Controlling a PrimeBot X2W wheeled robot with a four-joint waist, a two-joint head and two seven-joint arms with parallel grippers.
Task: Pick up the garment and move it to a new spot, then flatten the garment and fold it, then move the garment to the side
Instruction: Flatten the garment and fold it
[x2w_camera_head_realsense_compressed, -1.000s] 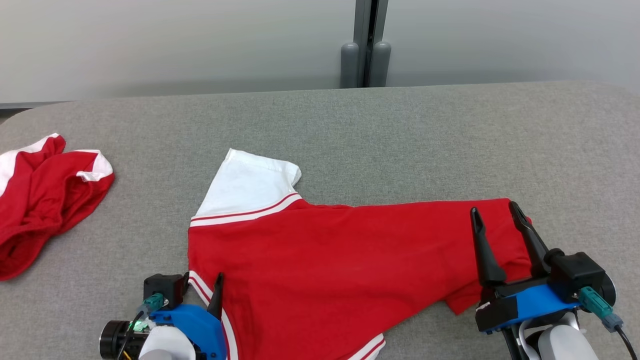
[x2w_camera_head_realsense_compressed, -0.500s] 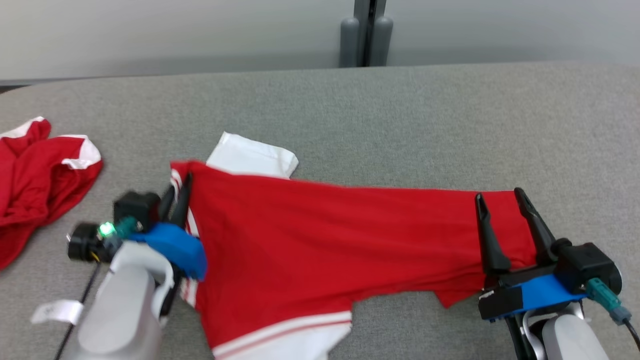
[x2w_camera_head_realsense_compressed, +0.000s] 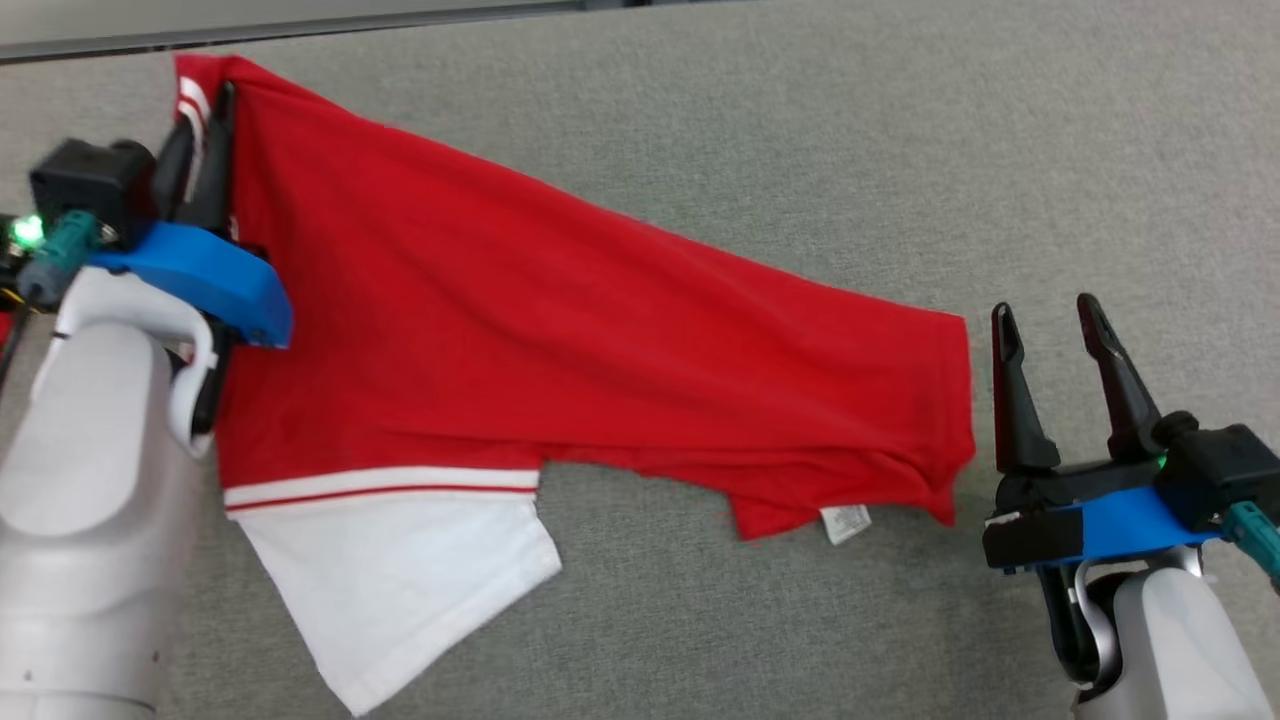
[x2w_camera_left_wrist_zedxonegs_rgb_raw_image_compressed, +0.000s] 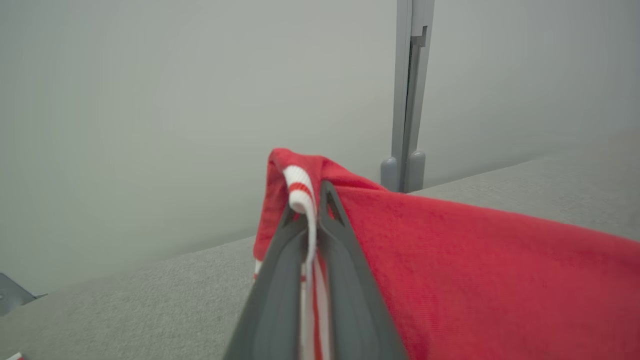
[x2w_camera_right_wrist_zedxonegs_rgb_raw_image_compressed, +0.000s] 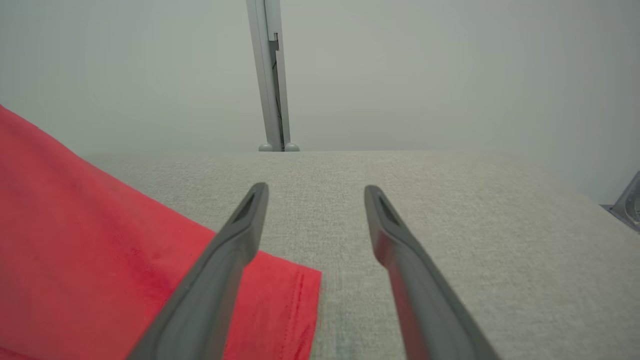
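- Now: left gripper (x2w_camera_head_realsense_compressed: 208, 125), upper left, jaws pinched shut on the red garment (x2w_camera_head_realsense_compressed: 560, 330) at its striped trim; that corner is raised, likely to carry it elsewhere.
- Right gripper (x2w_camera_head_realsense_compressed: 1045, 310), lower right, jaws wide, empty, just beside the hem.
- Grey surface (x2w_camera_head_realsense_compressed: 800, 120) open at upper right: room to move.

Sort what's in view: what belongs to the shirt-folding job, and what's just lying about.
Job: red shirt with white sleeves; left gripper, shut on its striped trim; right gripper, open beside the shirt; grey fabric table.
Just there: grey post at the back; pale wall.
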